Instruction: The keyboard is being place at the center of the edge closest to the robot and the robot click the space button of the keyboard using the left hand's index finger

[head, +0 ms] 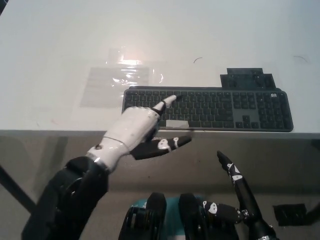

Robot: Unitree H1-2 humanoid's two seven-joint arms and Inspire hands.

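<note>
A dark grey keyboard point(220, 108) lies along the near edge of the white table point(55, 45), a little right of centre. Its space bar point(177, 123) is marked with a pale strip. My white left hand point(137, 131) reaches over the keyboard's left half, one finger stretched out with its tip above the keys a few rows straight up from the space bar. I cannot tell whether the tip touches the keys. Its other fingers are curled and hold nothing. My black right hand point(235, 192) rests low at the bottom right, below the table edge, fingers apart and empty.
A clear plastic sheet point(117, 80) lies flat on the table behind the keyboard's left end. A dark flat piece point(246, 78) sits just behind the keyboard's right half. Below the table edge the floor shows.
</note>
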